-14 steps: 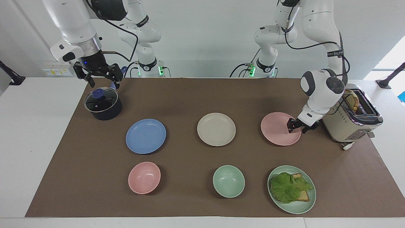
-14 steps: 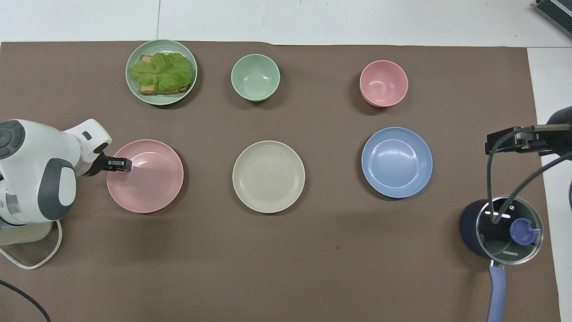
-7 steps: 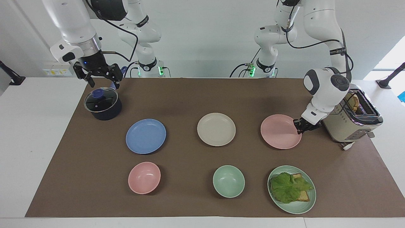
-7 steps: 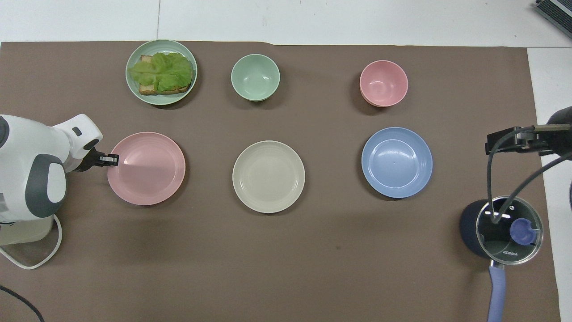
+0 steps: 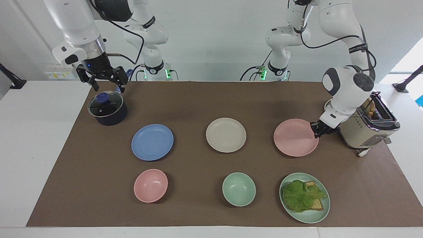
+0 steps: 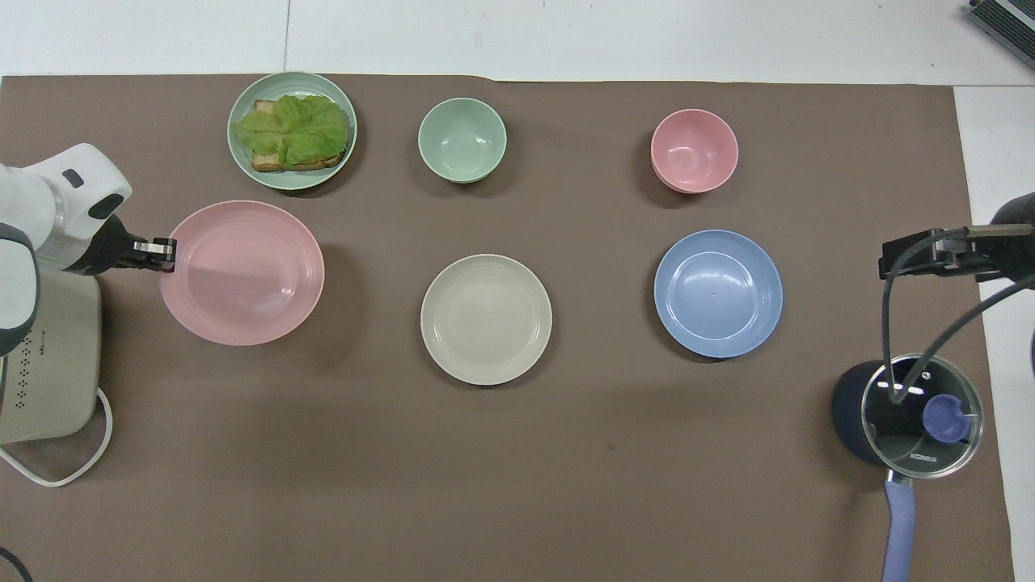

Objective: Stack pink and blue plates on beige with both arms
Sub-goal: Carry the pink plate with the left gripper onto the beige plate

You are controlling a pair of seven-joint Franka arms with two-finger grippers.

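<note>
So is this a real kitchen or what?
Probably not: it looks like a robot lab set up as a pretend kitchen. Two white robot arms stand at a table with a brown mat, a toaster and a lidded pot.

My left hand [image 5: 316,129] is pinching the rim of the round shallow pale pink plate [image 5: 295,138], just beside the boxy beige toaster [image 5: 366,127]. The round cream-beige plate [image 5: 226,135] is lying between it and the round periwinkle blue plate [image 5: 152,142]. My right hand [image 5: 105,82] is hovering off to the side of the lidded dark pot [image 5: 107,109].

A brown mat [image 5: 205,99] covers the white table [image 5: 33,132], seemingly flat under plates and bowls.
</note>
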